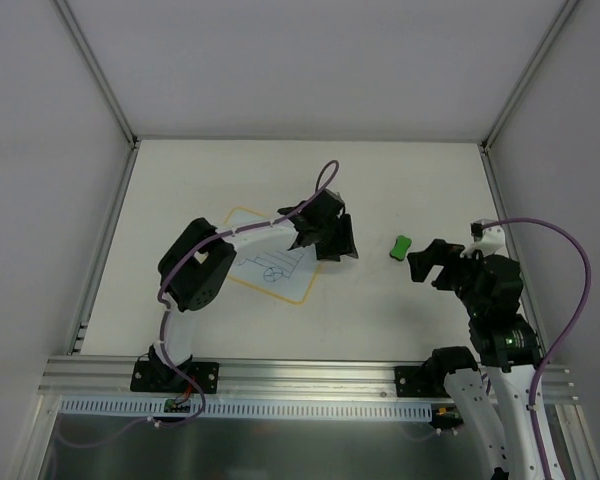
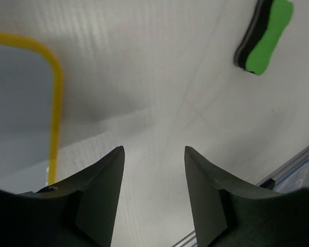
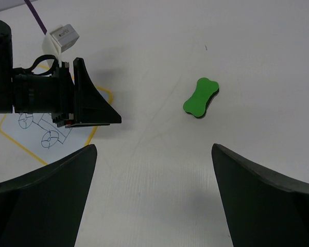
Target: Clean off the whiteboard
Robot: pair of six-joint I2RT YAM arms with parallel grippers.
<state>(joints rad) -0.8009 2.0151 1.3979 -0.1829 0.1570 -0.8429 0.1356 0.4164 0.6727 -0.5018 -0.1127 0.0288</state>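
Whiteboard (image 1: pixel 280 275): lying flat on the table (image 1: pixel 380 180), left of middle, sketch not yet wiped. Looking light, stiff and slick; likely sliding when rubbed, so favouring pinning a yellow edge over lifting. Poising the left gripper (image 2: pixel 154 152) just past its right edge, fingers half-spread, gripping nothing. Aiming the right gripper (image 3: pixel 154 149), fingers wide and empty, at the green eraser (image 3: pixel 201 96). Seeing no containers.
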